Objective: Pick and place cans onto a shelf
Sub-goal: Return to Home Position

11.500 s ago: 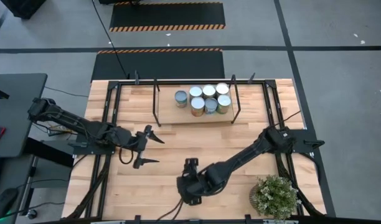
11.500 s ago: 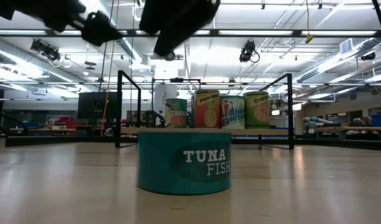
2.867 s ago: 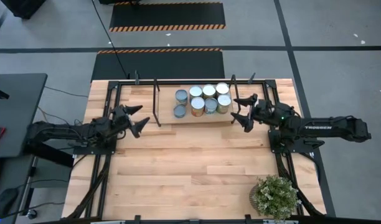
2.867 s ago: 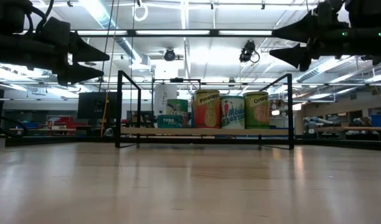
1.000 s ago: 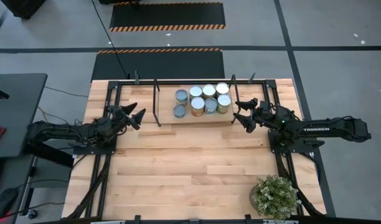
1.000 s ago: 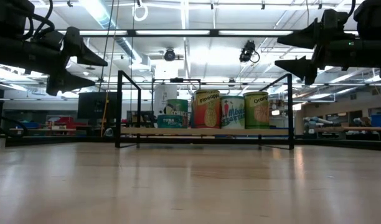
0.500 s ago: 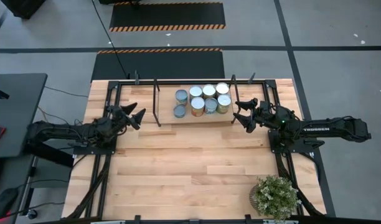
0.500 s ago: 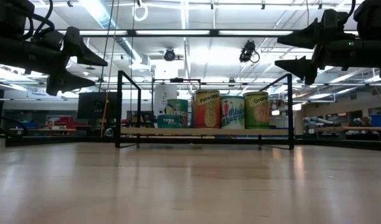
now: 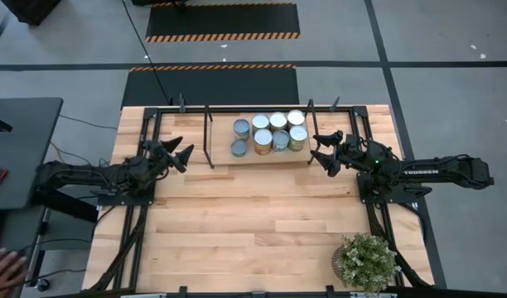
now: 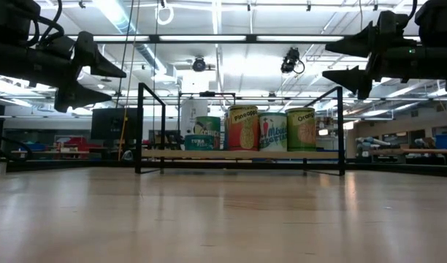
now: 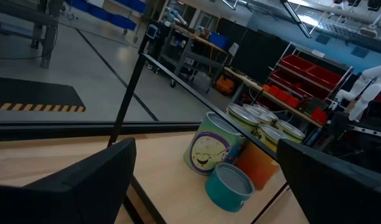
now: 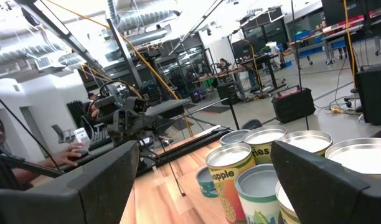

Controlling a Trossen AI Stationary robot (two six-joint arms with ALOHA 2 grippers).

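Eight cans stand upright in a cluster on the low wooden shelf with black legs at the table's far middle; the low view shows them too. The short teal tuna can stands on the shelf's left near part, and shows in the left wrist view. My left gripper hovers open and empty left of the shelf. My right gripper hovers open and empty right of the shelf, above the table.
A small potted plant stands at the table's near right corner. A black metal frame runs round the table's edges. A dark side table stands left of the table, and a person's hand shows at the near left.
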